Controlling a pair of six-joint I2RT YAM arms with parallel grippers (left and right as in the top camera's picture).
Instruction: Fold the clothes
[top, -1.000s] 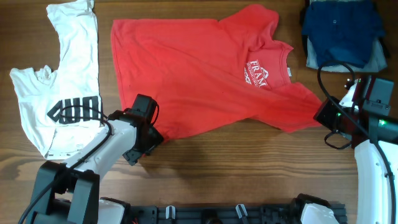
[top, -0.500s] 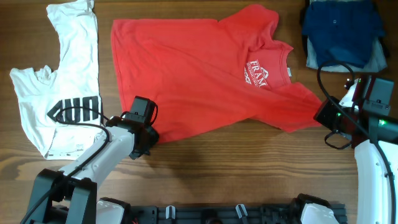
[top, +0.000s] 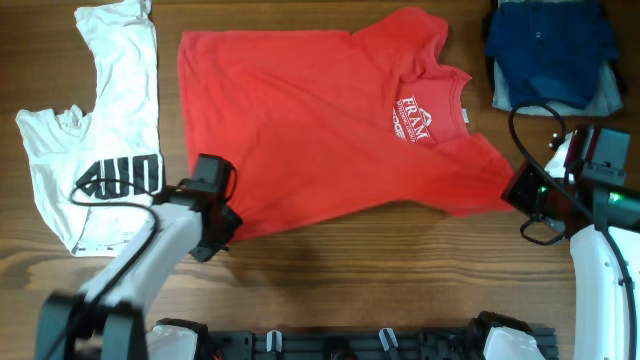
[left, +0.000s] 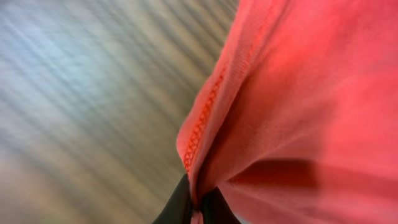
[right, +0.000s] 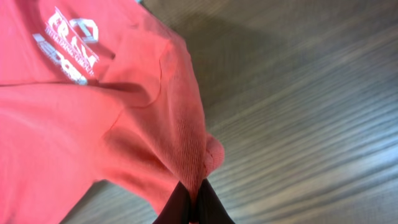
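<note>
Large red cotton T-shirt (top: 320, 130), white chest lettering, lies spread across the upper centre of the wooden bench (top: 400, 280). Left gripper (left: 198, 210): jaws clamped on its lower-left hem. Right gripper (right: 198, 204): jaws clamped on the sleeve, right side.

Left gripper (top: 228, 226) slides left and back, dragging the red T-shirt (top: 320, 120) hem corner with it. The sleeve now stretches flatter toward the right gripper (top: 512, 192).
</note>
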